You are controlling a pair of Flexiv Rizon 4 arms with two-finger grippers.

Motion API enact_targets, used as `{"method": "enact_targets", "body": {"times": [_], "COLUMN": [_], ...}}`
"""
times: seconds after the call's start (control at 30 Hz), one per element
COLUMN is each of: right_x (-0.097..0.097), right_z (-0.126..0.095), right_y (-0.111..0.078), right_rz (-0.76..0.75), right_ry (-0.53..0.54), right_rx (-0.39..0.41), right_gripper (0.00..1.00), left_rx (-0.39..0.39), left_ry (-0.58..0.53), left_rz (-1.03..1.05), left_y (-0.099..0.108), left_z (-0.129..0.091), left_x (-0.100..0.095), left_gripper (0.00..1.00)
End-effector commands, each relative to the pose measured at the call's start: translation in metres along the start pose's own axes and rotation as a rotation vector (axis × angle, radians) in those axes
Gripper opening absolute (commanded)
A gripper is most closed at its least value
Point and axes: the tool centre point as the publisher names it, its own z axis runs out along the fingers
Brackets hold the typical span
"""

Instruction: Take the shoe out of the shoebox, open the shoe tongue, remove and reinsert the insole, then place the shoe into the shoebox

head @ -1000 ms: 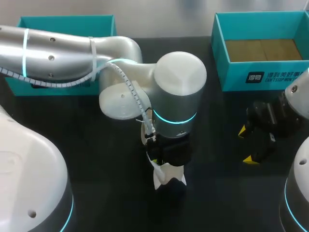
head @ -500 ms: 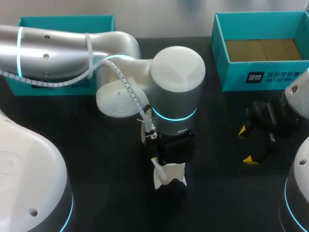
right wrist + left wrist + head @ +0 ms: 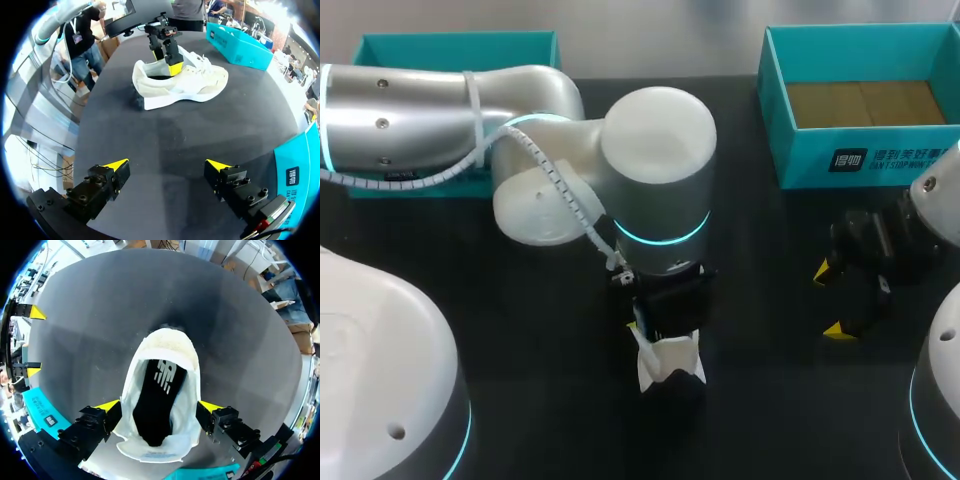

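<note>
A white shoe stands on the black table, its black insole showing inside. My left gripper hangs over it, open, with one yellow fingertip close to each side of the shoe's collar. In the head view only the shoe's end shows below the left gripper. The right wrist view has the whole shoe on its sole under the left gripper. My right gripper is open and empty, well to the right of the shoe.
An open teal shoebox with a brown bottom stands at the back right. A second teal box sits at the back left, partly behind my left arm. Bare black tabletop lies between the shoe and my right gripper.
My left arm's wrist has swung a little to the left and back, with its gripper still over the shoe. The shoe and the right arm have not moved.
</note>
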Motion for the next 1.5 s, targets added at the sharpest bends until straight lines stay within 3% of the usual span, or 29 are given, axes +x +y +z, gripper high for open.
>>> {"method": "enact_targets", "body": {"times": [0.03,0.53,0.77,0.93,1.13,1.5], "right_x": [0.001,0.001,0.001,0.001,0.001,0.001], "right_z": [0.001,0.001,0.001,0.001,0.001,0.001], "right_y": [0.001,0.001,0.001,0.001,0.001,0.001], "right_rz": [0.001,0.001,0.001,0.001,0.001,0.001], "right_ry": [-0.001,-0.001,-0.001,-0.001,-0.001,-0.001], "right_rx": [0.003,0.003,0.003,0.003,0.003,0.003], "right_gripper": [1.00,1.00,1.00,1.00,1.00,1.00], "left_rx": [0.008,0.016,0.049,0.021,0.052,0.067], "left_ry": [-0.003,0.034,0.006,0.026,0.042,0.026], "left_rz": [-0.002,-0.024,0.018,0.035,0.057,0.044], "left_y": [0.006,0.024,0.026,0.029,0.033,0.063], "left_z": [-0.002,0.001,-0.014,-0.016,-0.015,-0.027], "left_x": [0.003,-0.005,-0.004,-0.006,-0.004,-0.007], "left_gripper": [1.00,1.00,1.00,1.00,1.00,1.00]}}
